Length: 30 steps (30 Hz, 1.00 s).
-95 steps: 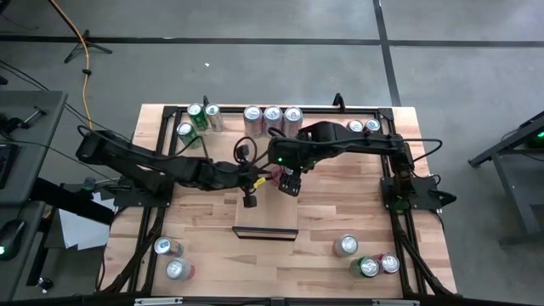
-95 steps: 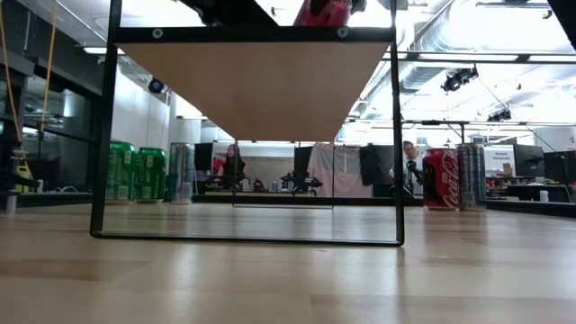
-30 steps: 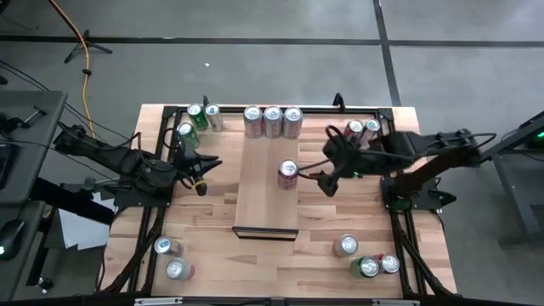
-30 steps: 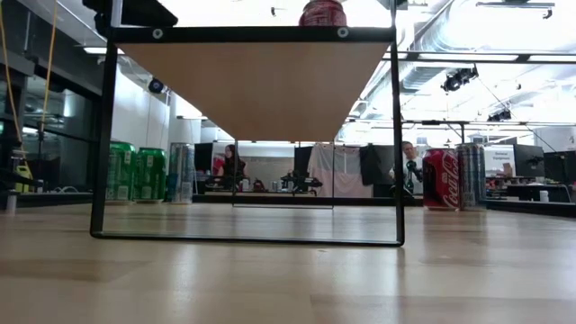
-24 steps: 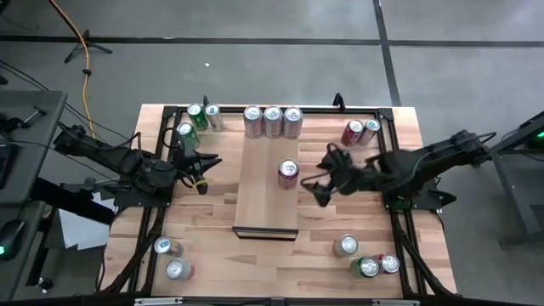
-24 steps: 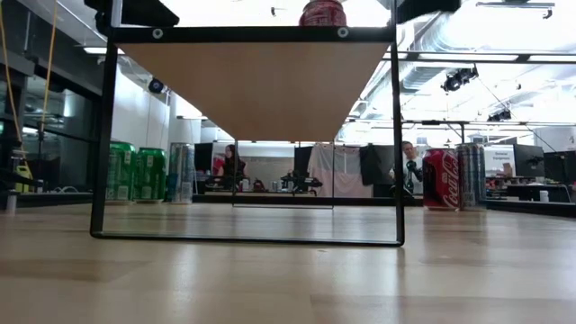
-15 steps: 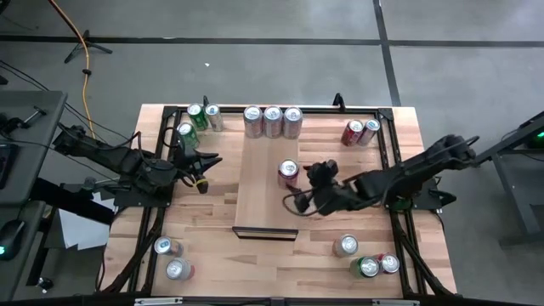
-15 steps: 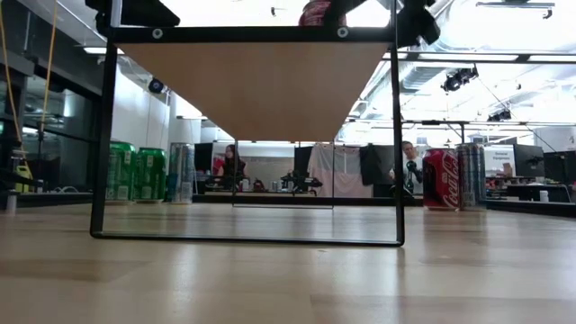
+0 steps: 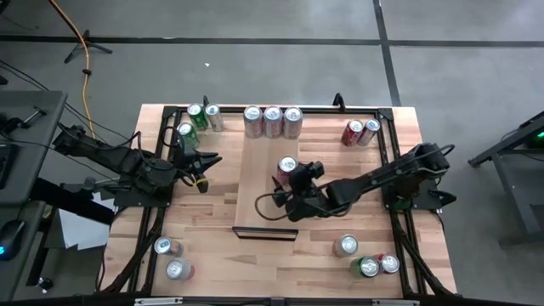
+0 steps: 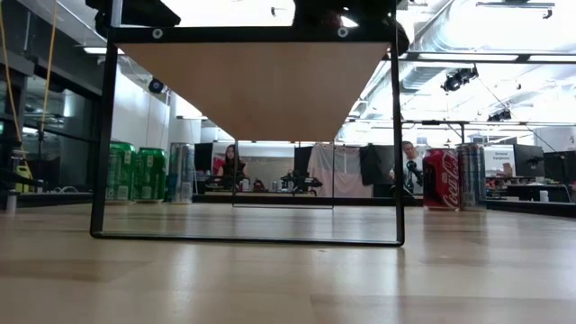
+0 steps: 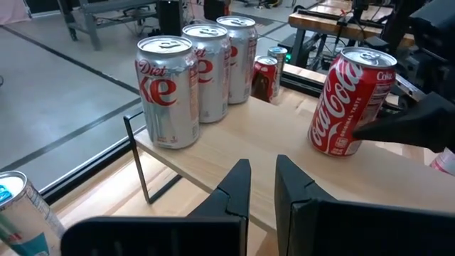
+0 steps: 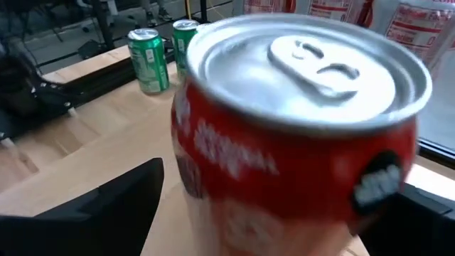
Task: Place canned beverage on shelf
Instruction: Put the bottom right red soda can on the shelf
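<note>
High view: a pale shelf [image 9: 255, 191] runs from twelve to six o'clock down the middle of the worktop [image 9: 340, 212]. A red can [image 9: 286, 167] stands upright on it, near the shelf's three o'clock edge, its long axis vertical. Three silver cans [image 9: 272, 119] stand in a row at the shelf's twelve o'clock end.

The right jaws [image 9: 287, 183] reach in from three o'clock and sit just at the red can's six o'clock side. They are spread wide with the can between them; in the right wrist view it fills the gap, with a dark finger [image 12: 121, 203] on either side, and no contact shows. They look about to close on it or to have just let go.

The left jaws [image 9: 202, 181] wait at nine o'clock, well apart from the shelf, fully closed and holding nothing. The right arm is much the nearer.
</note>
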Tool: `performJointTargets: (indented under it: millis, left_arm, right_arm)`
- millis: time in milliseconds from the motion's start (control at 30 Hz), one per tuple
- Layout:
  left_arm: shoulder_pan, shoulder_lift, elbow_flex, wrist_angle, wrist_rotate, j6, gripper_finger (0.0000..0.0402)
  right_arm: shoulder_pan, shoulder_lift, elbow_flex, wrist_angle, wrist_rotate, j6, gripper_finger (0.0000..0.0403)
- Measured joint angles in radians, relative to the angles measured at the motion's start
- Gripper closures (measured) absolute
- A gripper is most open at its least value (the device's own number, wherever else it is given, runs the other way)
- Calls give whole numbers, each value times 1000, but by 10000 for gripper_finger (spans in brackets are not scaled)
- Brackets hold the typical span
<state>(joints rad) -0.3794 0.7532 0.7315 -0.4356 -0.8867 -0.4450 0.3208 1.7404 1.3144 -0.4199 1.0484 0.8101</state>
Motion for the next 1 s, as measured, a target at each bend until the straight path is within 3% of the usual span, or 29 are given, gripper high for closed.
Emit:
performJointTargets:
  millis: [133, 300, 467, 700, 900, 1000]
  left_arm:
    - [0, 0, 0, -1, 0, 1, 401]
    - [0, 0, 0, -4, 0, 1, 401]
    - [0, 0, 0, -4, 0, 1, 401]
    - [0, 0, 0, -4, 1, 1, 401]
    - [0, 0, 0, -4, 30, 1, 401]
    - [0, 0, 0, -4, 32, 1, 401]
  right_arm:
    - [-15, 1, 8, 3, -1, 2, 33]
    - [-35, -17, 8, 1, -42, -3, 122]
    - [-54, -18, 8, 105, -137, -178, 120]
    - [-138, -17, 6, 378, -596, -581, 120]
    - [-230, -17, 7, 354, -966, -732, 120]
    - [-259, -19, 8, 336, -1081, -805, 120]
